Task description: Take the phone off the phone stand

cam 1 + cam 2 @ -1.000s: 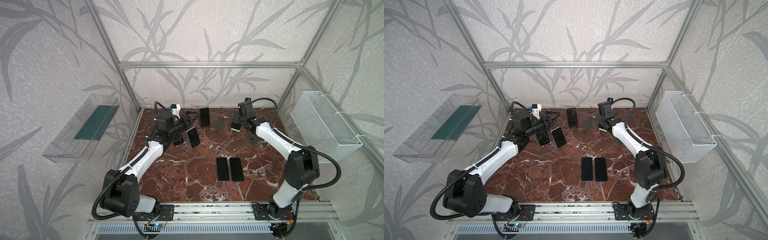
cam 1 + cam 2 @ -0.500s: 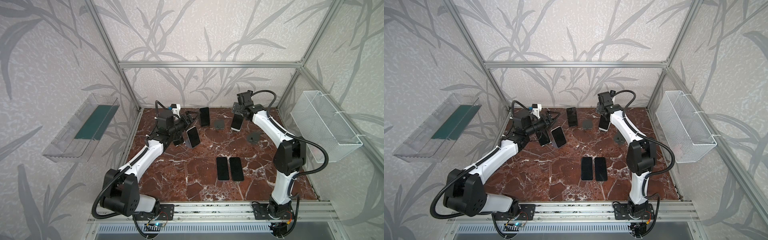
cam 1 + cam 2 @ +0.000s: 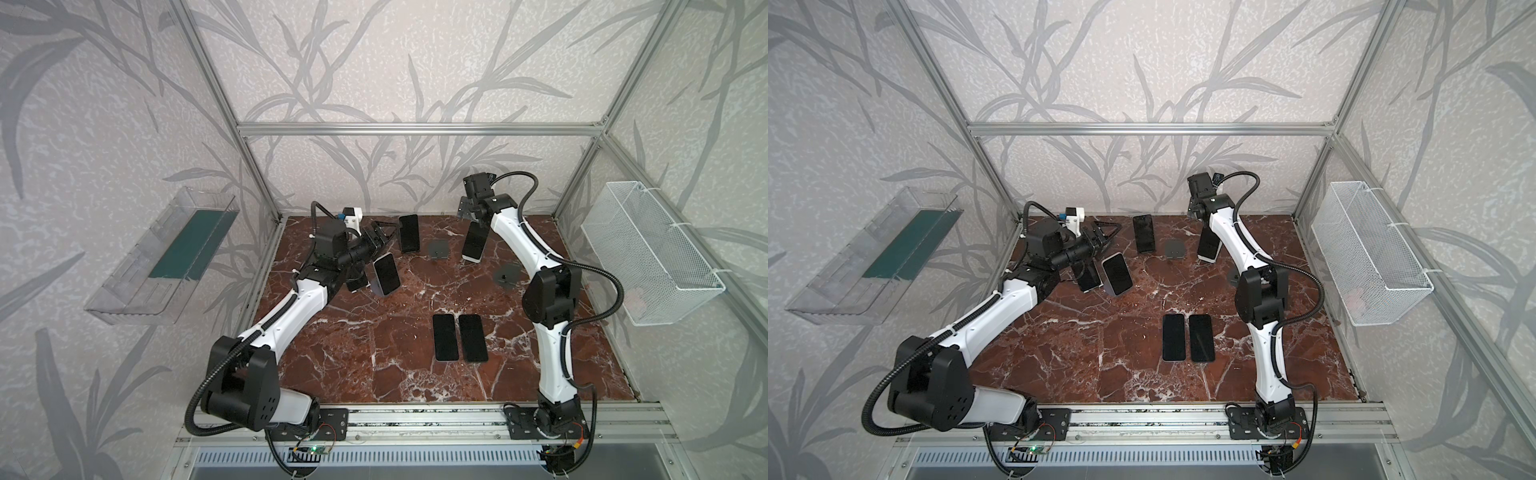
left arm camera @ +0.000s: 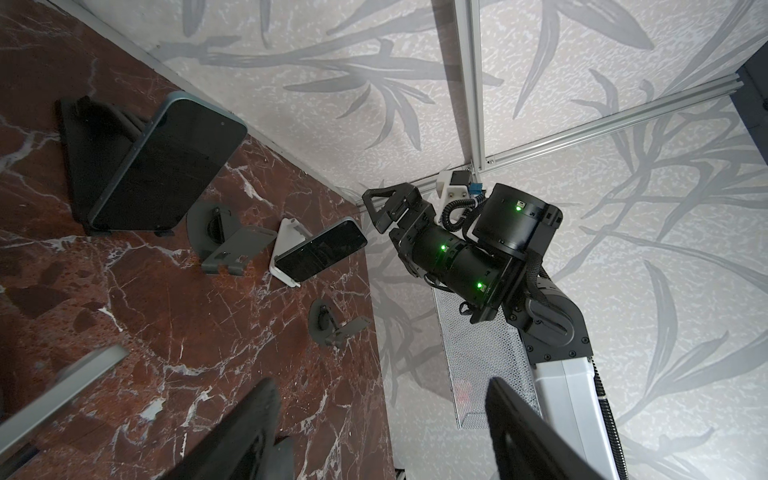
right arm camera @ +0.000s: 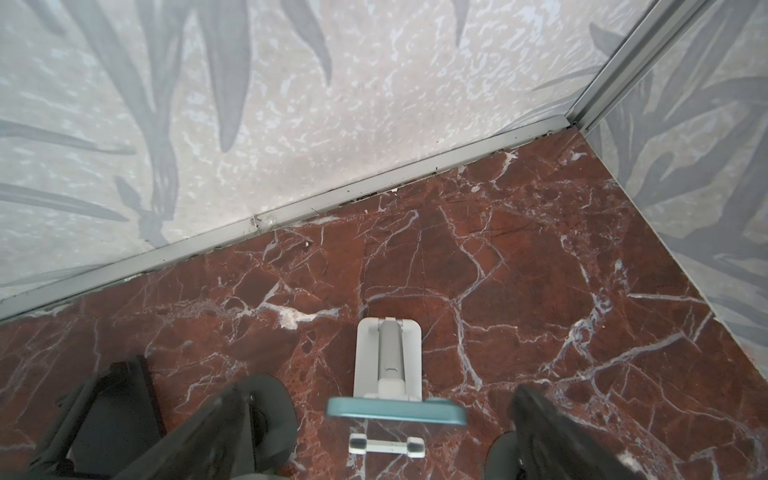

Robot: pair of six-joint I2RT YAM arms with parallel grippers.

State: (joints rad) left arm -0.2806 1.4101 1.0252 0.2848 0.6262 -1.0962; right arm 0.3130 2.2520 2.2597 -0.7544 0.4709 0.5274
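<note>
The right jaws stand spread wide and grip nothing. The phone [image 5: 395, 411], a thin slab with a rounded teal rim and glossy black face, lies in line with the gap between them, touching neither. It leans on a white stand [image 5: 388, 357] whose flat foot and grey post lie just beyond the tips. The left jaws are parted too, empty, with veined red-brown marble bench [image 4: 208, 332] ahead of them and a larger dark phone [image 4: 166, 166] on a black wedge stand [image 4: 83, 137] farther off.
</note>
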